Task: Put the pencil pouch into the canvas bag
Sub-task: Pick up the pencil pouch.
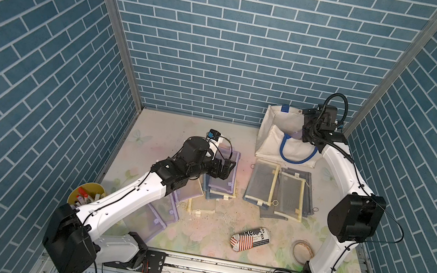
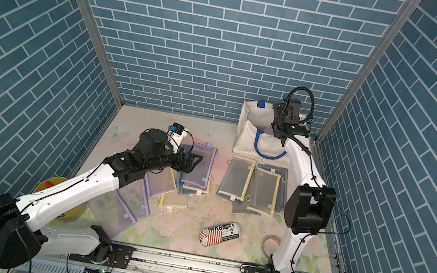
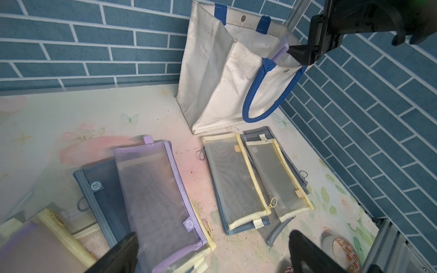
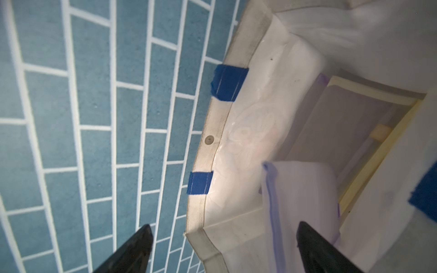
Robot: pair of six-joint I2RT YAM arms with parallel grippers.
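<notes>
My right gripper [image 4: 224,225] is spread wide over the mouth of the canvas bag [image 4: 205,189] and pinches nothing that I can make out. The lilac mesh pencil pouch [image 4: 300,189] stands on end inside the bag, just beside one finger, with its upper end near the rim. A yellow-trimmed pouch [image 4: 354,113] lies deeper down. I judge this to be the drop itself, nearly finished. The next move calls for a straight lift out of the bag, clear of the blue handle [image 1: 296,154], and a check that the pouch has sunk below the rim. My left gripper [image 3: 212,234] is also spread and empty, hovering over another lilac pouch [image 3: 160,201] on a stack near the middle of the bench [image 1: 166,134]. In a top view the bag [image 1: 271,140] stands at one o'clock, and the grey pouches with yellow trim [image 1: 277,190] lie just in front of it. A flag-print case [image 1: 251,238] sits at six, a tape roll [image 1: 302,251] at five and a yellow cup of markers [image 1: 87,194] at eight. The bench cover is a pale floral print speckled with crumbs, and blue brick-pattern walls [image 1: 228,38] close in three sides.
</notes>
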